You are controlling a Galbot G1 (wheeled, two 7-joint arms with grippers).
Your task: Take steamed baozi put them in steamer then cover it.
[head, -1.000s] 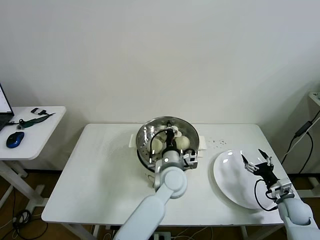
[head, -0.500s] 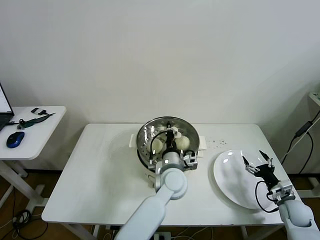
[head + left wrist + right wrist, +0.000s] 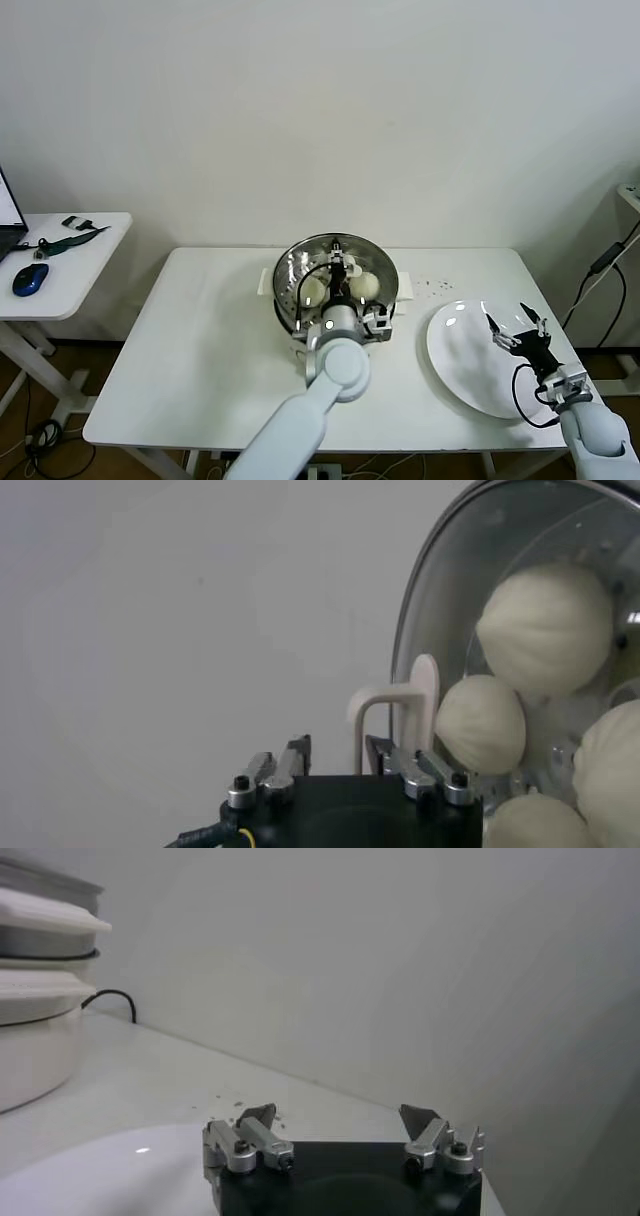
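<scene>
While the left pincer (image 3: 338, 755) stands parted beside the cover's handle (image 3: 395, 712), pleated cream baozi (image 3: 545, 626) (four) show through glass.

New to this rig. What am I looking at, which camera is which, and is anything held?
It is a two-armed robot at a white table. The wide picture comes from its head camera, and the other two come from a camera on each wrist. In the centre is a steamer with four baozi inside, under a glass lid. The left gripper sits at the lid's handle, fingers apart and gripping nothing. The right gripper hovers open above a plate, holding nothing.
</scene>
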